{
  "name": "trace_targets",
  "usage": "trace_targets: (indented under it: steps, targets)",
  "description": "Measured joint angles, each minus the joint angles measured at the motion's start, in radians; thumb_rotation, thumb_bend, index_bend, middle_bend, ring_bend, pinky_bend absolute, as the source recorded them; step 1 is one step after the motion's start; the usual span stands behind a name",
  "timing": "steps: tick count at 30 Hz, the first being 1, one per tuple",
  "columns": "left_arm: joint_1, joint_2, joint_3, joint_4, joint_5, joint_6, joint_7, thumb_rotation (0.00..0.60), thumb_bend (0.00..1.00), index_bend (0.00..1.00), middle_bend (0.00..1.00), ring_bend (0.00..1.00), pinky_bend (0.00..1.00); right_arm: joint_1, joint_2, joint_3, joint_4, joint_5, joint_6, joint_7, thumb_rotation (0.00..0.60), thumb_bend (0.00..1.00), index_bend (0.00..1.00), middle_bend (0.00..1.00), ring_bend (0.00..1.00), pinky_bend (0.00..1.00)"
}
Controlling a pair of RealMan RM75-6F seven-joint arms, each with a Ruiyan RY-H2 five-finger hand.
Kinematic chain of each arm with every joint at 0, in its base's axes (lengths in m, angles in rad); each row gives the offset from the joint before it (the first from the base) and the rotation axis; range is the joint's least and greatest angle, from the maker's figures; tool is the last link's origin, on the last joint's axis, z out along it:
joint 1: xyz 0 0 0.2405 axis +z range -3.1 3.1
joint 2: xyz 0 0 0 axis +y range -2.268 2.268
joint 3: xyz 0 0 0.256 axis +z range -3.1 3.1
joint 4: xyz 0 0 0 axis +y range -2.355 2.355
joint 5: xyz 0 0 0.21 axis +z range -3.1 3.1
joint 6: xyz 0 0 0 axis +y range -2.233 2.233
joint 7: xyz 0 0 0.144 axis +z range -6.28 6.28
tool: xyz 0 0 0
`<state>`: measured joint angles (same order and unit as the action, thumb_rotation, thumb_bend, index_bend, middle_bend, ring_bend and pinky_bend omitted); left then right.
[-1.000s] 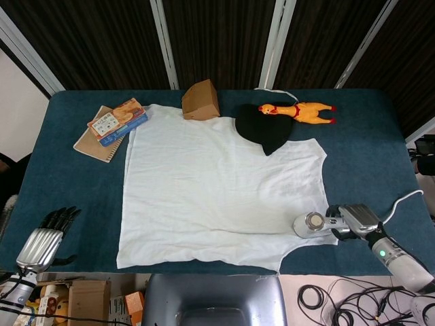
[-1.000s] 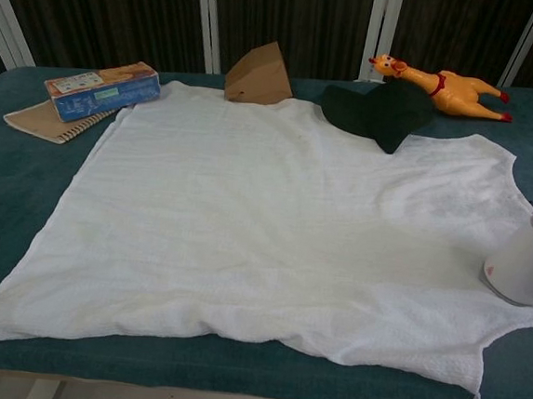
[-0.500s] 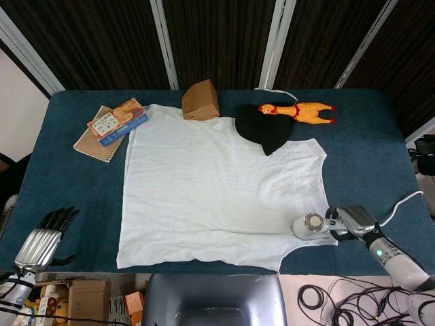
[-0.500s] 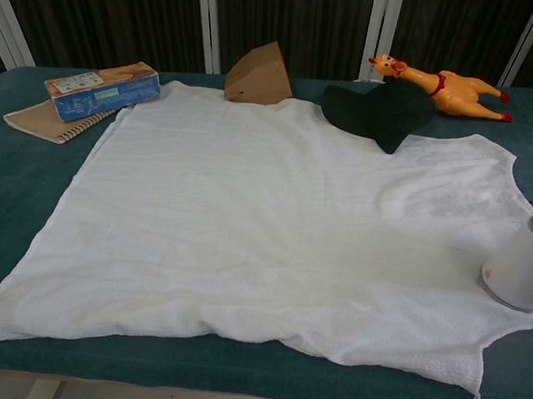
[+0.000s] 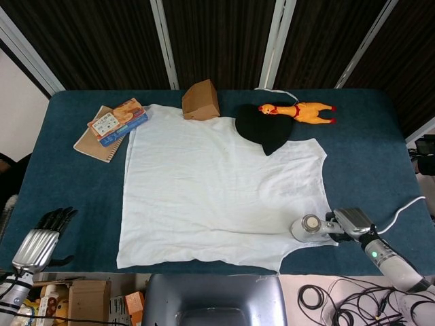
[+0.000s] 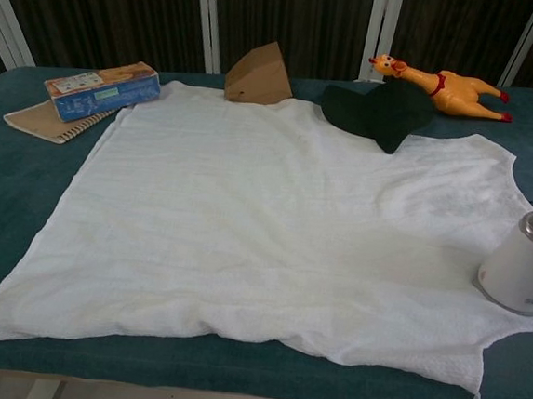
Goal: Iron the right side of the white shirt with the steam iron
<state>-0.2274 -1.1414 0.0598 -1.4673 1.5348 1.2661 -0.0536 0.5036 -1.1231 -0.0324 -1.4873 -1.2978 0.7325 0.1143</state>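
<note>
The white shirt [image 5: 217,187] lies flat on the blue table [image 5: 367,156]; it also fills the middle of the chest view [image 6: 273,228]. The white steam iron [image 5: 309,227] stands on the shirt's right edge near the front, and shows at the right border of the chest view [image 6: 522,264]. My right hand [image 5: 352,222] grips the iron's handle from the right; the chest view does not show this hand. My left hand [image 5: 41,239] hangs off the table's front left corner, fingers apart, holding nothing.
A black cap [image 5: 262,129] overlaps the shirt's far right part, with a yellow rubber chicken [image 5: 299,111] behind it. A brown box [image 5: 200,100] sits at the far edge. A blue box [image 5: 117,121] rests on a notebook [image 5: 92,144] at far left. The iron's white cord [image 5: 404,210] trails right.
The iron has slid slightly left and toward the front edge with my right hand. My left hand has stayed at about the same height.
</note>
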Motion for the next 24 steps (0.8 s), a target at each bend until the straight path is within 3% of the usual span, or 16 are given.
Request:
trace_targets:
  steps: [8,14,24]
  targets:
    - [0.004,0.002,-0.003,0.006,-0.003,0.004,-0.007,0.6,0.06,0.07,0.06,0.0,0.1,-0.026,-0.065,0.043,0.077,-0.048,0.085,0.204,0.6,0.79,1.0,1.0,1.0,1.0]
    - [0.005,0.0,-0.008,0.014,-0.006,0.006,-0.018,0.6,0.06,0.07,0.06,0.0,0.1,-0.01,-0.129,0.128,0.161,-0.078,0.152,0.373,0.6,0.81,1.0,1.0,1.0,1.0]
    - [0.009,-0.003,-0.01,0.032,-0.01,0.005,-0.04,0.6,0.06,0.07,0.06,0.0,0.1,0.118,-0.305,0.247,0.323,0.058,0.092,0.232,0.6,0.81,1.0,1.0,1.0,1.0]
